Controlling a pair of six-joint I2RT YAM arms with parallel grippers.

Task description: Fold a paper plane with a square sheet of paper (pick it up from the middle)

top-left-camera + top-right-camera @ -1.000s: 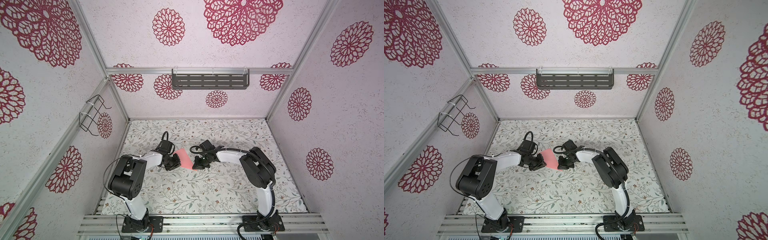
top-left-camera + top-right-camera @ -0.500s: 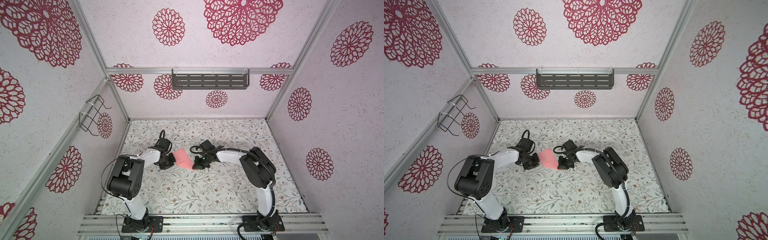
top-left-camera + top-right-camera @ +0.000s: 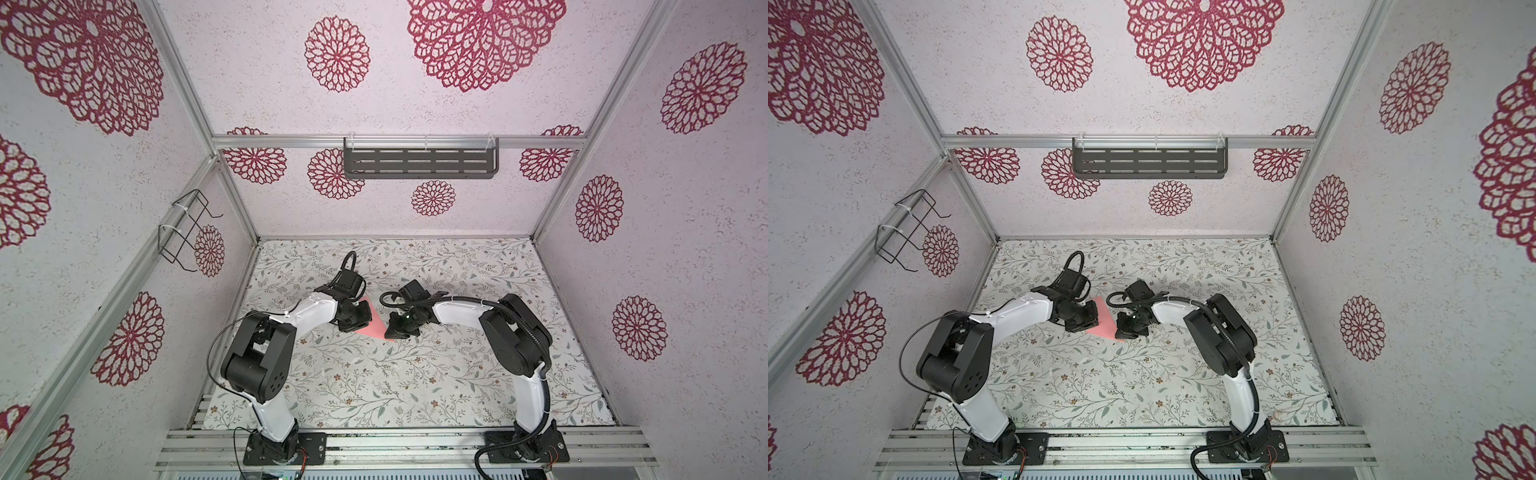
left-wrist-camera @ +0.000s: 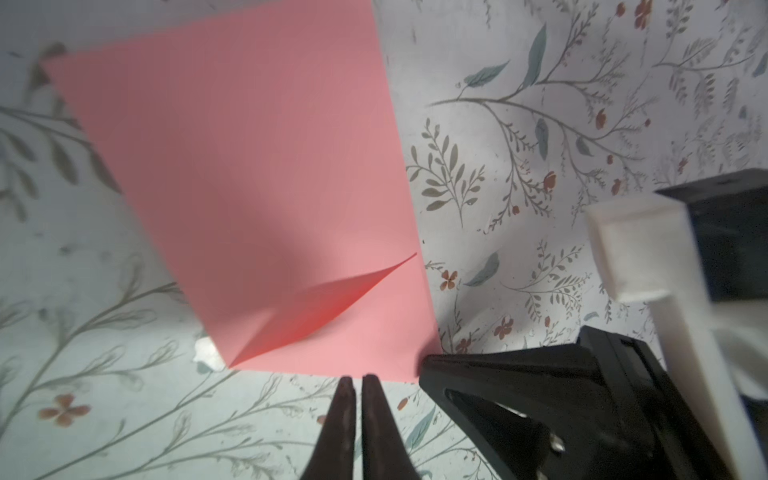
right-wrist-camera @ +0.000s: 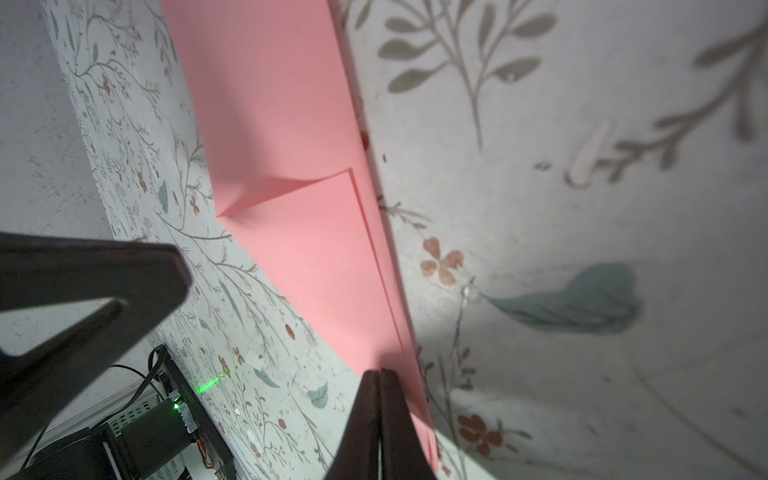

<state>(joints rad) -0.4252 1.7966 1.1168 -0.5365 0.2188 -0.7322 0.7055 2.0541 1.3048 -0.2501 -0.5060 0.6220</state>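
1. We see a table [image 3: 415, 374] under a pale covering printed with leafy sprigs and small flowers.
2. Near its middle lies the square sheet of paper [image 3: 376, 325], salmon-pink, with one folded layer lifting slightly.
3. A small white fleck [image 4: 205, 351] sits just beside a corner of the paper.

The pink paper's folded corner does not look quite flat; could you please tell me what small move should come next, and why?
Probably slide the shut left gripper onto the raised flap of the square sheet of paper and press its crease flat. The flap casts a shadow, that gripper sits just off the edge, and the shut right gripper seems to pin the end.
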